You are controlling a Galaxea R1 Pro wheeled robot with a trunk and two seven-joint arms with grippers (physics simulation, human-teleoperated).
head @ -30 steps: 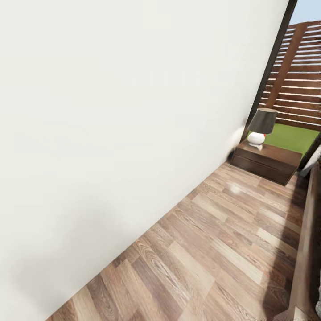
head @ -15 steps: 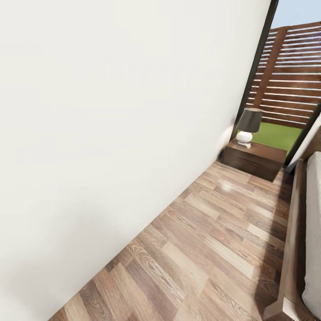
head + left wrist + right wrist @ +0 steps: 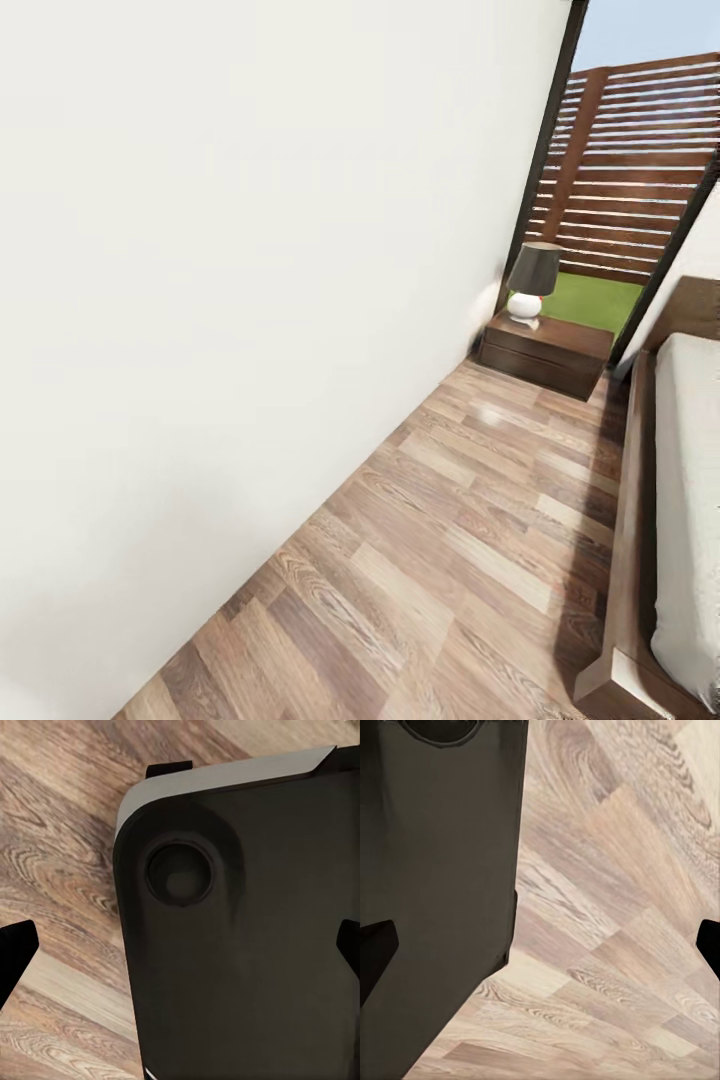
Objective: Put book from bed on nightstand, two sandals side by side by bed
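The bed runs along the right edge of the head view, with a dark brown frame and an off-white mattress. A dark reddish-brown nightstand stands at the far end of the floor, between the wall and the bed's head. The book and the sandals are out of view. My left gripper hangs open over the floor and my own dark base. My right gripper is open too, with nothing between its fingers.
A white wall takes up the left of the head view. A strip of wood-plank floor lies between it and the bed. A white lamp with a dark shade stands on the nightstand. Behind it are a window, grass and a slatted fence.
The head camera has swung right: the nightstand and lamp slid left in the picture, and more of the bed and mattress came in at the right edge.
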